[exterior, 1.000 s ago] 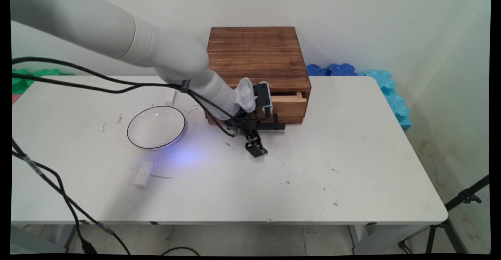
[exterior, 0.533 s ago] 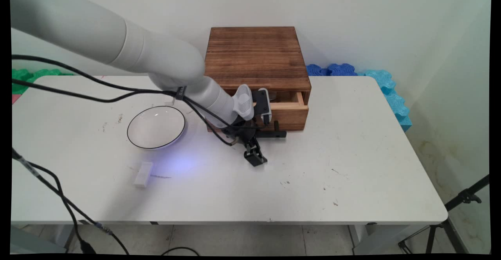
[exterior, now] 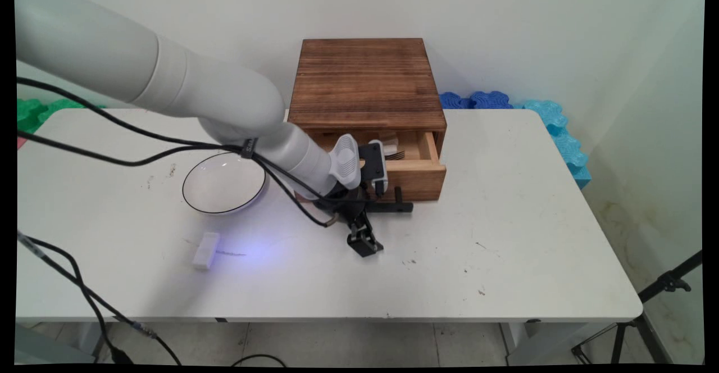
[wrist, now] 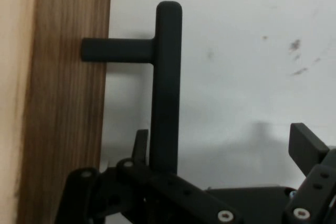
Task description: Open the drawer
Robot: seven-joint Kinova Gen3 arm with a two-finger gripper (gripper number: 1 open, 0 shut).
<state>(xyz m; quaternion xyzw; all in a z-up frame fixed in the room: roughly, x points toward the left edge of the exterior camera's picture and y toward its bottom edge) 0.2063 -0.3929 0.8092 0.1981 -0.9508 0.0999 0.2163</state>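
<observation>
Presently the gripper (exterior: 375, 215) stands with fingers spread wide, one finger (wrist: 140, 148) hooked behind the handle (wrist: 167, 82) of the half-out drawer (exterior: 418, 177). Handle judged rigid; best held mid-bar. Bowl (exterior: 224, 182) lies nearby.

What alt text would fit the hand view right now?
Hand view: a black bar handle stands off a wooden drawer front on a short post, over the white table. One of the gripper's fingers sits behind the bar; the other stands well clear of it.
</observation>
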